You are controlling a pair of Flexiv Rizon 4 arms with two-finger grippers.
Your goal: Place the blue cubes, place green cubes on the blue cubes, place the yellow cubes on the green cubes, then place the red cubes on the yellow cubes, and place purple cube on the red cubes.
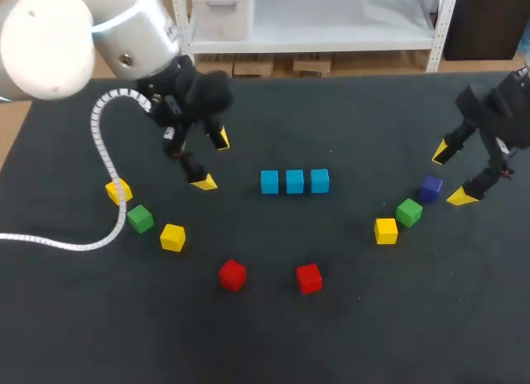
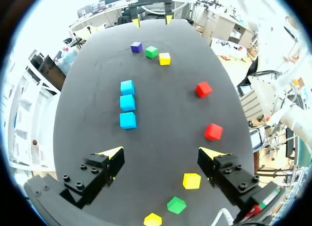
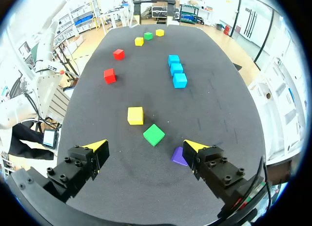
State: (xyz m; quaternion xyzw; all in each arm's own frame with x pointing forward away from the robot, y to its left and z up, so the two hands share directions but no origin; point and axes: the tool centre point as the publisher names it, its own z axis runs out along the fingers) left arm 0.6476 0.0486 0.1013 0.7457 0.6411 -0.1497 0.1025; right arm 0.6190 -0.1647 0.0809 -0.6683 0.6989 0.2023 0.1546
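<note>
Three blue cubes (image 1: 294, 181) sit slightly apart in a row in the middle of the desk (image 1: 356, 318). The left tool (image 1: 211, 160) and the right tool (image 1: 453, 175) are wide open and hold nothing. Green goes on next, I think. The right tool hangs near a green cube (image 1: 409, 212). A purple cube (image 1: 430, 188) and a yellow cube (image 1: 386, 231) sit just beside that cube. The tool should come straight down, pinch only the green one, and not bump the others.

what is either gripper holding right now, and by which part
Nothing is held. The left gripper and the right gripper are both open, and neither grips a cube.
</note>
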